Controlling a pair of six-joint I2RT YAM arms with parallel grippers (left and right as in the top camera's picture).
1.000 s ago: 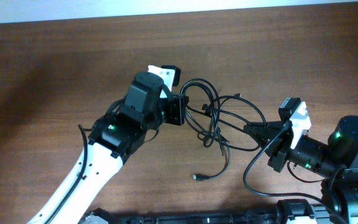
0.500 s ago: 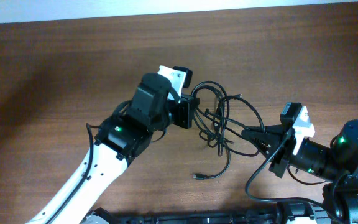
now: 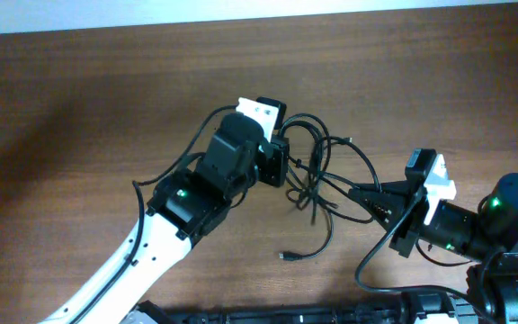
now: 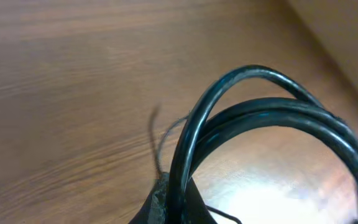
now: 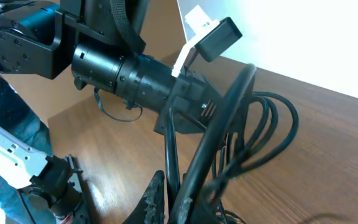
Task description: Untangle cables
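The cables [image 3: 317, 175] are thin black cords looped in a tangled clump above the table's middle, with one loose plug end [image 3: 287, 256] lying toward the front. My left gripper [image 3: 286, 162] is shut on a cable loop at the clump's left side; the left wrist view shows the black loops [image 4: 260, 112] rising from its jaws [image 4: 179, 202]. My right gripper [image 3: 367, 196] is shut on cable strands at the clump's right side; the right wrist view shows cords [image 5: 229, 124] pinched between its fingers [image 5: 176, 199].
The brown wooden table [image 3: 79, 117] is below the hanging clump. The left arm's white and black body [image 3: 178, 207] reaches in from the front left. The right arm's black base [image 3: 502, 225] sits at the right edge, with a thicker black wire [image 3: 367, 256] below it.
My left gripper has moved to the right, toward the clump, carrying its cable loop. The clump has bunched closer together. My right gripper has shifted slightly up.
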